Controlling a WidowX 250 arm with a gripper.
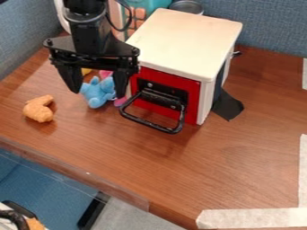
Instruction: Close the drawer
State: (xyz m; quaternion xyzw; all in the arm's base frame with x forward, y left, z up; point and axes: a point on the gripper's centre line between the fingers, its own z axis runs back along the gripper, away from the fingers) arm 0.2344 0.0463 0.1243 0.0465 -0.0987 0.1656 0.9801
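**Square push wanted at the red drawer**

The drawer (pixel 192 104) sits in the front of the white box (pixel 186 38) on the worktop (pixel 240 148), its black handle (pixel 148 123) jutting outward. From this angle, whether its face is fully flush is hard to judge. The end effector (pixel 98 91) is released, fingers spread and holding nothing, beside the handle and above the blue toy (pixel 98 92). Best to bring it round in front, fingers together, then press mid-handle straight back; an off-centre shove could jam the drawer or turn the box.
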